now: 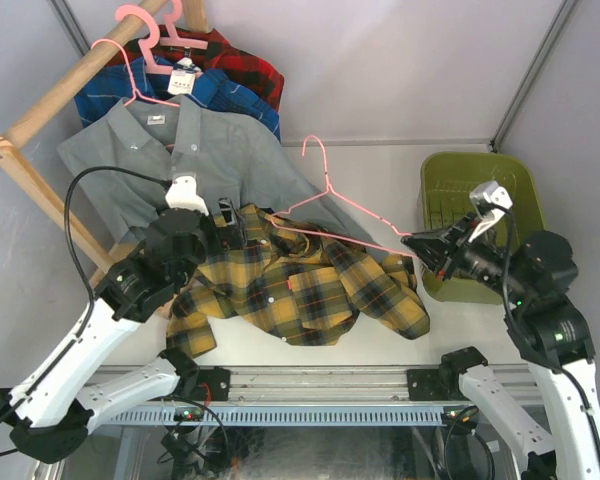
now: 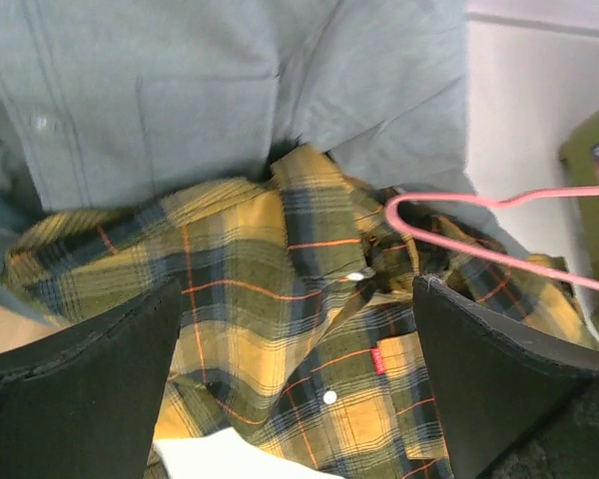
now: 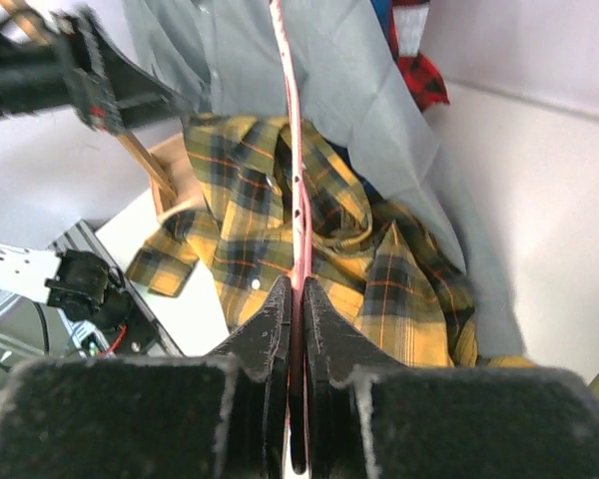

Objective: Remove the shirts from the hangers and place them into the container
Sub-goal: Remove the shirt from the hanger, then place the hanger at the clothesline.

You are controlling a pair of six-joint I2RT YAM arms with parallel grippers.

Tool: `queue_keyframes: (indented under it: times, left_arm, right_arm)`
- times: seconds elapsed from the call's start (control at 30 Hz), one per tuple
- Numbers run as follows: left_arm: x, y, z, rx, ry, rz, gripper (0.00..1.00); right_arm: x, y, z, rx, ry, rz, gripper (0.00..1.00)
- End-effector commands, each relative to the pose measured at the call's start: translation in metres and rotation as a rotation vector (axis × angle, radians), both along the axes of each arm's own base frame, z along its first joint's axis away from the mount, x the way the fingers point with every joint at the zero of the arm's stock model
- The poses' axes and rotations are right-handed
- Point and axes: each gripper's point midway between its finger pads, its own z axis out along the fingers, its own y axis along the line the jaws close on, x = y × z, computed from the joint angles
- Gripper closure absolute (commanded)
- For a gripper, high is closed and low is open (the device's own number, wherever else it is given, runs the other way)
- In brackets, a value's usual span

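Yellow shirt [image 1: 300, 290]: plaid, off its hanger, lying crumpled on the bench [image 1: 400, 175] between the two pincers. Its collar end is under the left pincer and its far hem is close below the right one.
Loose hanger [image 3: 293, 150]: thin pink wire, slanting from the right pincer out over the yellow shirt towards the left pincer. Its rounded corner is just beyond the left fingers. I cannot tell whether it touches the cloth.
Right pincer [image 3: 295, 289]: closed tight on the hanger wire, which runs out between the two fingertips.
Left pincer [image 2: 295, 299]: fingers spread wide and holding nothing. It is poised over the buttoned front of the yellow shirt, and contact cannot be judged.
Bin [image 1: 450, 165]: olive green with a slotted floor. It stands on the bench just behind the right pincer, well apart from the left one.
Grey shirt [image 1: 200, 150]: hangs from the rail just beyond the left pincer, its lower part lying under the top of the yellow shirt.
Blue shirt [image 1: 230, 95]: plaid, behind the grey one, farther from the left pincer.
Red shirt [image 1: 245, 65]: plaid, hindmost on the rail.
Rail [image 1: 70, 85]: a thick wooden bar slanting up on the left pincer's outer side, with pink hooks [image 1: 130, 60] over it.
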Motion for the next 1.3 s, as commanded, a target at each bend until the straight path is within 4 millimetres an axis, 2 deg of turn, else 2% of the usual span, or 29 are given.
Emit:
queue_keyframes:
  times: [0.0,0.13,0.23,0.37,0.43,0.57,0.67,0.93,1.13,1.27]
  left_arm:
    - [0.005,0.010,-0.028,-0.097,0.063,0.103,0.01]
    - [0.000,0.005,-0.038,-0.178,0.060,0.088,0.03]
    - [-0.004,0.004,-0.048,-0.238,0.072,0.102,0.04]
    - [-0.011,0.012,-0.069,-0.266,0.104,0.151,0.05]
    - [-0.016,0.017,-0.075,-0.275,0.107,0.166,0.05]
    - [-0.027,0.022,-0.088,-0.308,0.117,0.167,0.06]
    - [-0.035,0.023,-0.093,-0.347,0.109,0.149,0.06]
    - [-0.053,0.013,-0.104,-0.400,0.116,0.048,0.08]
    - [-0.058,0.006,-0.109,-0.419,0.130,-0.001,0.09]
    - [-0.058,0.004,-0.109,-0.405,0.138,-0.014,0.09]
  right_arm:
    - [-0.016,-0.005,0.055,0.076,-0.156,-0.012,1.00]
    - [-0.024,-0.004,0.077,0.134,-0.207,0.001,1.00]
    - [-0.035,0.006,0.100,0.204,-0.253,0.082,1.00]
    - [-0.039,0.014,0.130,0.248,-0.377,0.149,1.00]
    - [-0.034,0.018,0.142,0.266,-0.420,0.161,1.00]
    - [-0.027,0.038,0.158,0.372,-0.383,0.222,1.00]
    - [-0.015,0.059,0.160,0.367,-0.384,0.234,1.00]
    - [0.007,0.116,0.190,0.434,-0.462,0.249,1.00]
    - [0.026,0.163,0.211,0.453,-0.492,0.262,1.00]
    - [0.040,0.199,0.218,0.440,-0.486,0.273,1.00]
